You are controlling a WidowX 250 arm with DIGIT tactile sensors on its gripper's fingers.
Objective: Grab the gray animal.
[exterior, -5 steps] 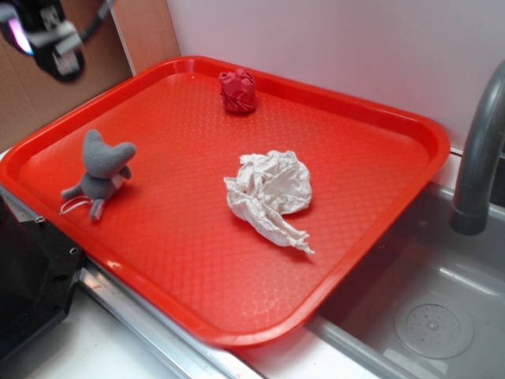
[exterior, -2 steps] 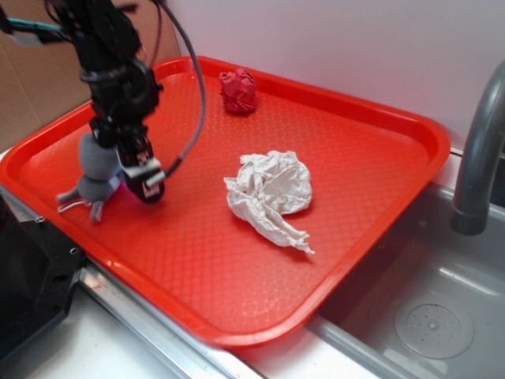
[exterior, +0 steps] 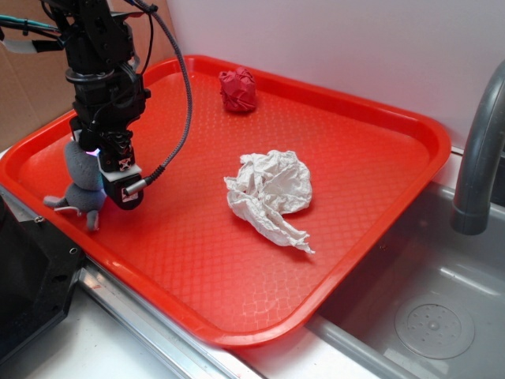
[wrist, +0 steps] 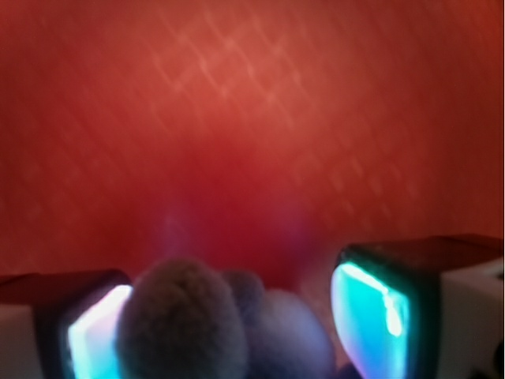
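Exterior view: the gray plush mouse (exterior: 79, 185) sits near the left corner of the red tray (exterior: 237, 284), just inside the rim. The gripper (exterior: 106, 178) is down over the mouse, its black body hiding most of the toy's right side; whether the fingers press the plush cannot be told here. A crumpled white paper wad (exterior: 270, 193) lies near the tray's middle, and a dark red cloth ball (exterior: 238, 89) by its far rim.

Wrist view: the mouse (wrist: 213, 324) sits between the two fingers (wrist: 379, 316), touching the left one, with a gap to the right; the jaws stand open, holding nothing
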